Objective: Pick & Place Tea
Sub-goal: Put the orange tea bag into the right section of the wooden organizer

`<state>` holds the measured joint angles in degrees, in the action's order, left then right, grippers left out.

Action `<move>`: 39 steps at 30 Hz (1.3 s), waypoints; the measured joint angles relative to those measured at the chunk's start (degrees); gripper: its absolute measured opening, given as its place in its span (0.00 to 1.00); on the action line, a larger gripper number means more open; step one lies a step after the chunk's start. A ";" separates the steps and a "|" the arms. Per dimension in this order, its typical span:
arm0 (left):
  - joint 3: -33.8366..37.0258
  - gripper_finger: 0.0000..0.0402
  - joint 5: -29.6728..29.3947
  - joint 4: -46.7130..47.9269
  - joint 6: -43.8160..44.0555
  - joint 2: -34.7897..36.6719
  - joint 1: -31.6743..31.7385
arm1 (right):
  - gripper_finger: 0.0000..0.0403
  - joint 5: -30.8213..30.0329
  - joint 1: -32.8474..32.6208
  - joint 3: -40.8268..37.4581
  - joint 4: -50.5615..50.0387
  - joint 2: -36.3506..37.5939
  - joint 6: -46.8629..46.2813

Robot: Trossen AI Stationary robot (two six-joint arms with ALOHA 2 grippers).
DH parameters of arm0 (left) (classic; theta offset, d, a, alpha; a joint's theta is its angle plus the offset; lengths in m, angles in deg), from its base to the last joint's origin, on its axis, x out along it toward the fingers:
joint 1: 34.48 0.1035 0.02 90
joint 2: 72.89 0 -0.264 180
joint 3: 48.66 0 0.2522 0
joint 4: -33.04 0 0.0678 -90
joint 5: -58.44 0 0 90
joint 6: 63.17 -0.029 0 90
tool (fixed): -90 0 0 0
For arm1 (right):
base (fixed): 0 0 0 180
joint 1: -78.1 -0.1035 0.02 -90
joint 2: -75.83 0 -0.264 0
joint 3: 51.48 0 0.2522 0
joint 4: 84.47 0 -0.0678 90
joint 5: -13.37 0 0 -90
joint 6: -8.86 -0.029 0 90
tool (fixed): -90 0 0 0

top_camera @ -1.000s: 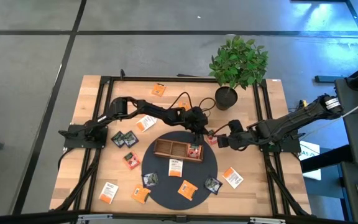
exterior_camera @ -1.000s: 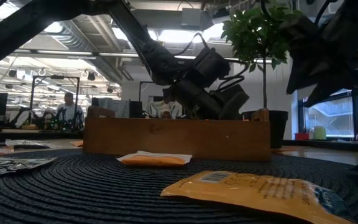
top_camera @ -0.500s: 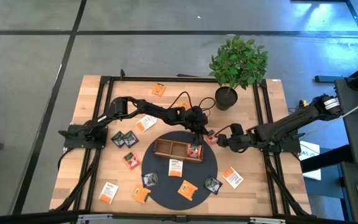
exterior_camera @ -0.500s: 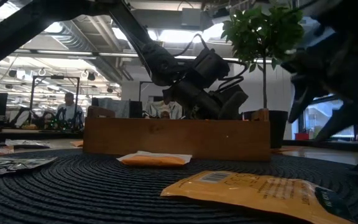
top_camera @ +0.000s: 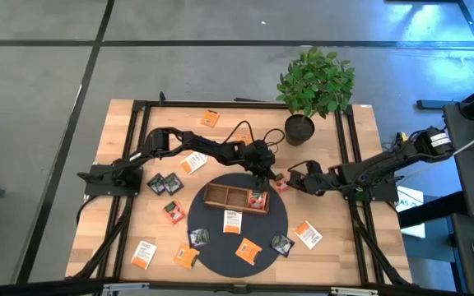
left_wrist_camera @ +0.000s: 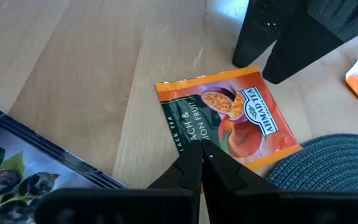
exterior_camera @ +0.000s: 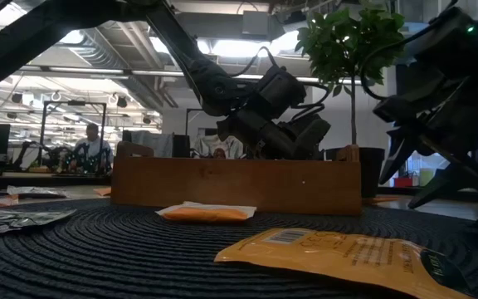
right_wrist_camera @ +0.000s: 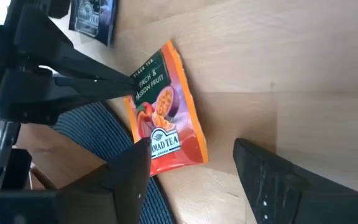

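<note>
Left gripper [left_wrist_camera: 201, 163] pinched shut, tips pressing the edge of the orange tea sachet [left_wrist_camera: 229, 118], which lies flat on the wood by the round mat's [top_camera: 276, 215] upper-right rim, mid-frame. Right gripper [right_wrist_camera: 191, 165] spread wide, straddling that sachet, holding nothing.

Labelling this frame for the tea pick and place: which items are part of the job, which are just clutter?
Job:
- tea sachets, spread over table and mat
- peach sachet at the mat's edge, left end effector shut over it, right end effector open beside it
- wooden tray
- round dark mat

Lying about:
- potted plant
</note>
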<state>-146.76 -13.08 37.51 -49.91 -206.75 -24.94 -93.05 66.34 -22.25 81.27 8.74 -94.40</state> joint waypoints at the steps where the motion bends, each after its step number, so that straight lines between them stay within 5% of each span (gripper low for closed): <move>1: 0.00 0.01 0.00 -0.02 0.03 0.00 0.00 | 0.55 0.39 0.48 -0.01 0.25 -0.01 0.38; 27: 0.00 0.01 -2.33 -3.50 4.96 -0.04 -0.13 | 0.40 8.64 7.06 -0.05 3.09 -0.13 9.48; 39: 0.00 0.01 -3.17 -3.69 4.67 -0.09 -0.13 | 0.38 9.48 7.08 0.21 10.15 -8.12 12.89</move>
<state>-146.76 -16.25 33.81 -45.24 -206.84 -25.07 -83.57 73.41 -22.03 91.42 0.62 -81.51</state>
